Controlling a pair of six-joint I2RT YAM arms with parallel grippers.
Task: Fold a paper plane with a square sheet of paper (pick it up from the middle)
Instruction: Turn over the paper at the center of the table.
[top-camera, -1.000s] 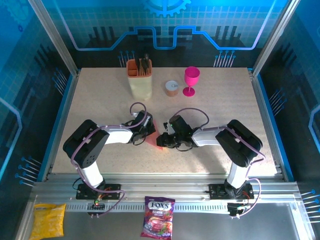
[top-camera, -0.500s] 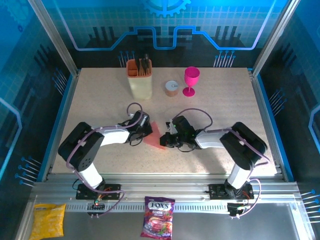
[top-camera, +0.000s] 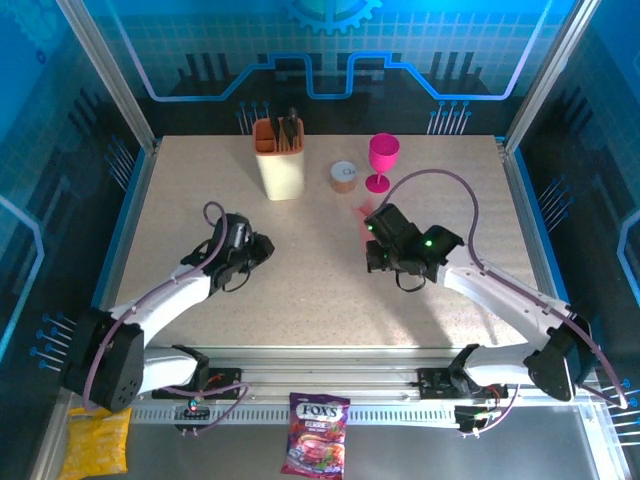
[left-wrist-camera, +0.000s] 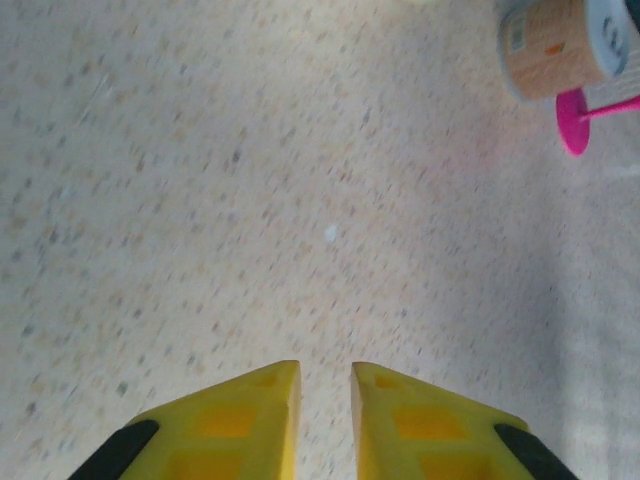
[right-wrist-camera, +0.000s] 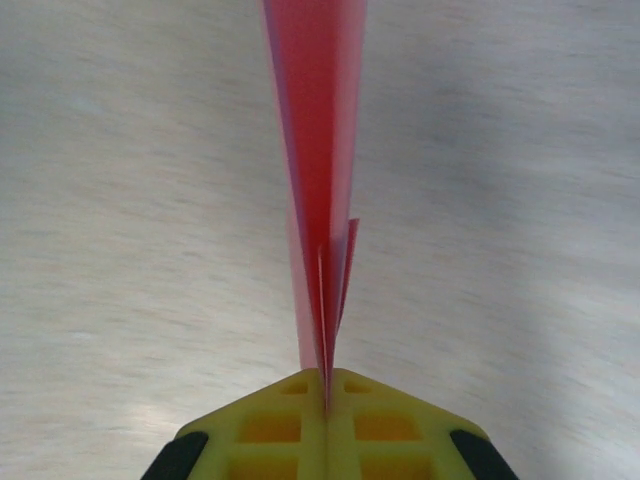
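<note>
showing the moment just after the two arms part. the right gripper (top-camera: 374, 232) now sits a little right of the middle of the table (top-camera: 300, 300), close to the pink goblet (top-camera: 383, 160), and it alone carries the paper plane (top-camera: 364, 214). a second ago we saw both grippers meeting low over the middle of the table with that paper between them.

from the right wrist we see its fingers (right-wrist-camera: 390, 410) pressed together on the tail of the paper plane (right-wrist-camera: 318, 150). the folded layers run forward as a slim wedge seen edge-on, seemingly lifted off the surface.

the left gripper (top-camera: 256, 250) has drawn back to the left side. its fingers (left-wrist-camera: 250, 410) stand a little apart with nothing between them, above bare table. the goblet's foot (left-wrist-camera: 574, 135) and a small round tub (left-wrist-camera: 560, 45) sit in the far corner of that view.

we read this as a release by the left arm: the folding appears finished, and the dart now rests wholly in one grip. what remains, in our judgement, is to set it down or present it. the thin paper is held by a small pinch at its rear, so a quick swing could bend the nose or let it slip. whether the wings are evenly creased we cannot tell from this edge-on view.
</note>
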